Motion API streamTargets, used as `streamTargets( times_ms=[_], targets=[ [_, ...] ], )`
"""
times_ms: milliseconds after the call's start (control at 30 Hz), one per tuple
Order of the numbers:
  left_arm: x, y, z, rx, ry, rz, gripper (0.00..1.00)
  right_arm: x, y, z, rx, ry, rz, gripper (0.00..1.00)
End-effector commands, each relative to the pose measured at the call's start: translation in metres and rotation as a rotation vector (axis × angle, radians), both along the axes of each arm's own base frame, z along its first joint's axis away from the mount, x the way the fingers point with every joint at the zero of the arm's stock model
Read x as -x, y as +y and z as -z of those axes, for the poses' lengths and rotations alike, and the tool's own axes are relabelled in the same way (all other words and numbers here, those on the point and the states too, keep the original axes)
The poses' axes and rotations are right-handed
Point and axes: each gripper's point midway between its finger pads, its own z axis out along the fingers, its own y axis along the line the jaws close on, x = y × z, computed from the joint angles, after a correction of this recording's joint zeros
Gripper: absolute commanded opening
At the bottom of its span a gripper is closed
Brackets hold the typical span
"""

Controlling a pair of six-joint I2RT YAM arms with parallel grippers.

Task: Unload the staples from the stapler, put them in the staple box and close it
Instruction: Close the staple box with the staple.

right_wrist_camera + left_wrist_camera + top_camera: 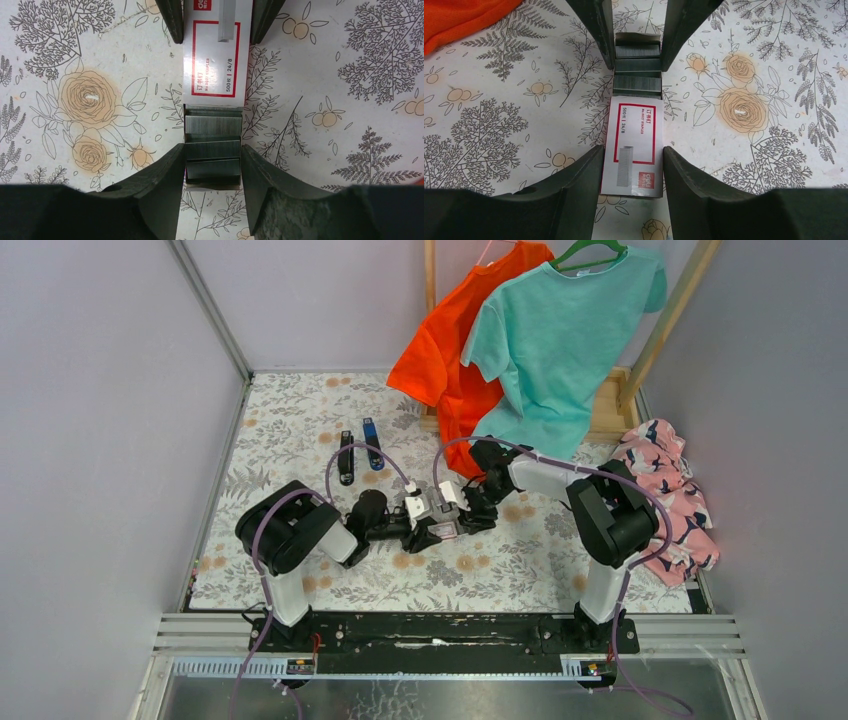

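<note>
The stapler point(345, 457) is a small black bar lying on the floral cloth, far from both grippers. No staples show at the stapler. Between the grippers lies a red-and-white staple box sleeve point(633, 130) with its tray point(213, 145) slid partly out, and grey staple strips point(636, 75) lie in the tray. My left gripper point(633, 150) is opening at the sleeve's sides. My right gripper point(213, 147) is opening at the tray's sides. In the top view the left gripper point(428, 532) and the right gripper point(468, 515) meet nose to nose.
A slim blue-and-black bar point(372, 443) lies beside the stapler. Orange point(445, 350) and teal point(560, 335) shirts hang on a wooden rack at the back. A pink patterned cloth point(670, 490) is heaped at the right. Grey walls close in both sides.
</note>
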Motion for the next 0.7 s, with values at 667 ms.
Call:
streamTargets(
  times_ms=[667],
  targets=[
    [-0.013,0.008,-0.070,0.110,-0.067,-0.130,0.83,-0.003,-0.018,-0.094,-0.145,0.043,0.145,0.78]
  ],
)
